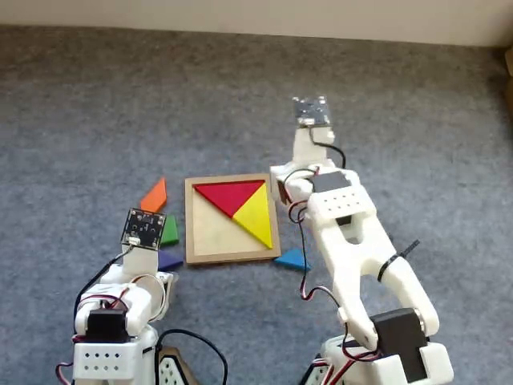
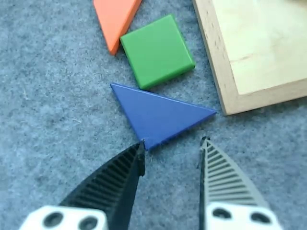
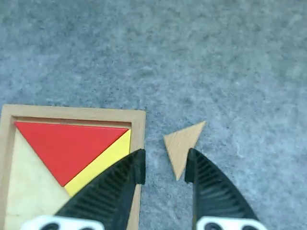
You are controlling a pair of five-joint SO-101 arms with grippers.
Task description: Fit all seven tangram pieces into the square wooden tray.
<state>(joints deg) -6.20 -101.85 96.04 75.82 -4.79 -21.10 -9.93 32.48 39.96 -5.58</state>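
Seen from the high view, the left arm stands at 7 o'clock of the square wooden tray (image 1: pixel 190 241). The left gripper (image 2: pixel 172 143) is released, its fingers spread just short of the dark blue triangular piece (image 2: pixel 160 115). That piece lies on the grey carpet (image 1: pixel 96 120) at 8 o'clock of the tray. A green square piece (image 1: pixel 169 231) sits at 9 o'clock and an orange parallelogram piece (image 1: pixel 154 195) near 10 o'clock. Inside the tray, a large red triangle (image 1: pixel 228 195) fills the 12 o'clock side and a large yellow triangle (image 1: pixel 255 216) the 3 o'clock side. A light blue triangle (image 1: pixel 292 259) lies at 4 o'clock. The right gripper (image 3: pixel 165 165) is released, with a corner of the small plain wooden triangle (image 3: pixel 182 143) between its tips, just outside the tray near 2 o'clock.
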